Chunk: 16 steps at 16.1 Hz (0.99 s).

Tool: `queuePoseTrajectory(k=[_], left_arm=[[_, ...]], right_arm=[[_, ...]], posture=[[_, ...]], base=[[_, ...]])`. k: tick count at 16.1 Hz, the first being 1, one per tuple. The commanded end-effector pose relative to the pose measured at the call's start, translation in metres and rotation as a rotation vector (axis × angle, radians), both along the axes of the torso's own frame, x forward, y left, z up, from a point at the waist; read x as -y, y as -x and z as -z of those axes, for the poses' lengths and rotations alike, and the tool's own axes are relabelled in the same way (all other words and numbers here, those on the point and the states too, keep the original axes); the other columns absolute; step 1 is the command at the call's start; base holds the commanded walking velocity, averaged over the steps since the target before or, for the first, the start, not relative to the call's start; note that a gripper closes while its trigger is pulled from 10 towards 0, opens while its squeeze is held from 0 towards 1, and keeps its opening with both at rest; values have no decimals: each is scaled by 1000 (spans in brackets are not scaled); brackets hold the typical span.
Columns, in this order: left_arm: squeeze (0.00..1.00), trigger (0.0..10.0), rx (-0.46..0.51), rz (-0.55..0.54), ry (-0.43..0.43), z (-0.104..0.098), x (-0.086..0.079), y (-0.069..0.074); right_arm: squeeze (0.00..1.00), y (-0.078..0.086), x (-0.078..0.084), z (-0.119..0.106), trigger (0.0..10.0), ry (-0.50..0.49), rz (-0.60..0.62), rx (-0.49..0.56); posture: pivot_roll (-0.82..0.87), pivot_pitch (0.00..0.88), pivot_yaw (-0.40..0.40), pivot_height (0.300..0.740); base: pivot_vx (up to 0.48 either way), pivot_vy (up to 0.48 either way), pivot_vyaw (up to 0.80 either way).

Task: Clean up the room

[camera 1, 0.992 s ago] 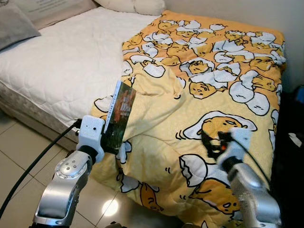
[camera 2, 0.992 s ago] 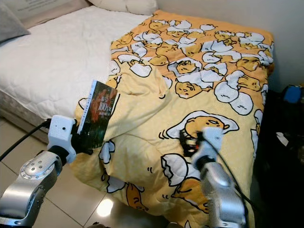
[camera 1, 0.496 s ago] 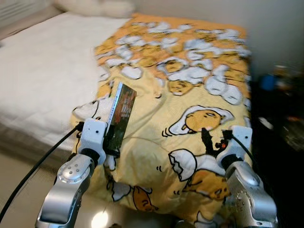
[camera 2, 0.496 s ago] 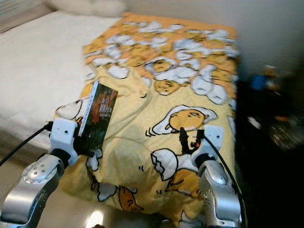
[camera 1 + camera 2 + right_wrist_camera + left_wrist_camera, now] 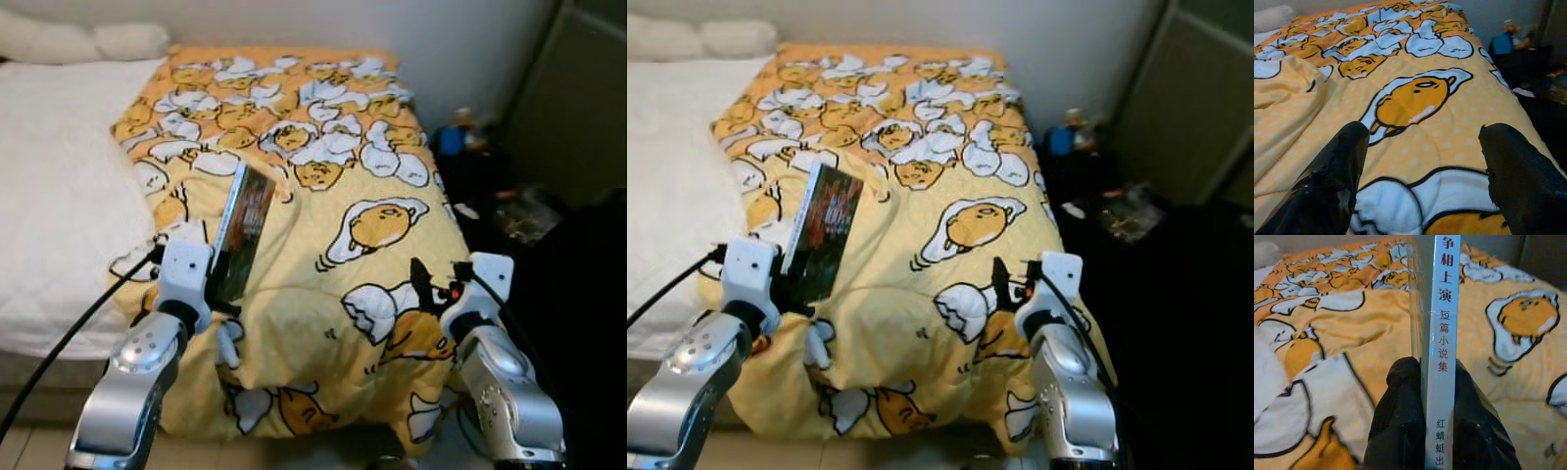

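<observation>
We hold a book over the bed.
L gripper [image 5: 1436,416] clamps the book [image 5: 242,231] upright by its spine, above the yellow egg-print blanket [image 5: 372,147]; R gripper [image 5: 1422,161] hangs w/ fingers spread wide, holding nothing, near the blanket's front edge.

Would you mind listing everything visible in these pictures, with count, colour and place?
book: one, dark cover with white spine, held upright over the blanket's near left part
blanket: one, yellow with white egg cartoon figures, spread over the bed's right half
mattress: one, white, left of the blanket
pillows: two, off-white, at the bed's head
clutter: several items, dark with a blue one, on the floor right of the bed
left gripper: one, black fingers, shut on the book
right gripper: one, black fingers, open above the blanket
</observation>
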<state>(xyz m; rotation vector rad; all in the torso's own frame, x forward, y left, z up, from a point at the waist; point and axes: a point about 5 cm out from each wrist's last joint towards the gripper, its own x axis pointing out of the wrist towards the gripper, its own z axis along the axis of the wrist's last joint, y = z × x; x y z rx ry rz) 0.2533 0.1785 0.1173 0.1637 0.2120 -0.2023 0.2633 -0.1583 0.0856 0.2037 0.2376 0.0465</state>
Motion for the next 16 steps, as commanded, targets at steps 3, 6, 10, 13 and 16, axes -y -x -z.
queuePoseTrajectory(k=[3, 6, 10, 13, 16], left_arm=[[0, 10000, 53, 4, 8, -12, 2, -2], [0, 10000, 47, 0, 10, -11, 1, -1], [0, 10000, 53, -15, 9, -11, 0, -1], [0, 10000, 48, -32, 36, -10, -2, 0], [0, 10000, 50, -32, 34, -11, -3, 0]], right_arm=[[0, -2, -5, -6, 10000, 33, -25, 27], [0, -2, -10, -6, 10000, 52, -62, 21], [0, -2, -8, -5, 10000, 72, -56, 9], [0, -1, -8, -3, 10000, 75, -56, -1], [0, 0, -8, -3, 10000, 77, -64, -2]], posture=[[-88, 0, 13, 740], [-92, 0, 20, 740], [-90, 0, 15, 740], [-86, 0, 12, 740], [-84, 0, 12, 740]], base=[[0, 382, -573], [0, 397, -142], [0, 410, 0], [0, 410, 0], [0, 414, 0]])
